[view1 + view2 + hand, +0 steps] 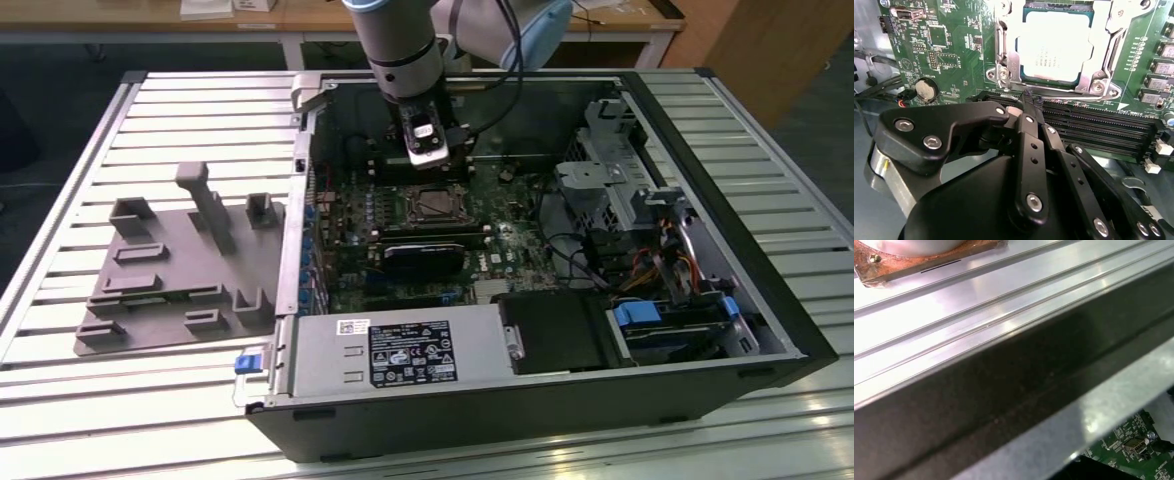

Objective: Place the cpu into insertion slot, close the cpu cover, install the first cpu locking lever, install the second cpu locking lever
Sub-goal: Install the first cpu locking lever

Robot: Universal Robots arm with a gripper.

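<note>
The cpu [1050,46] lies flat in the insertion slot [434,204] on the green board, its pale metal top showing through the window of the cpu cover [1099,75]. The cover frame lies down around the chip. A thin locking lever [1000,47] runs along one side of the frame; I cannot tell whether it is hooked. My gripper [1030,100] hangs just above the black memory slots [1094,125] beside the socket, fingers pressed together with nothing between them. In the exterior view the gripper [430,165] is over the socket's far edge.
The open computer case [694,210] surrounds the board, with a power supply [400,355] along the near wall and drive cages and cables [641,260] at the exterior view's right. A black heatsink block [420,258] sits near the socket. A grey fixture [180,270] lies on the slatted table.
</note>
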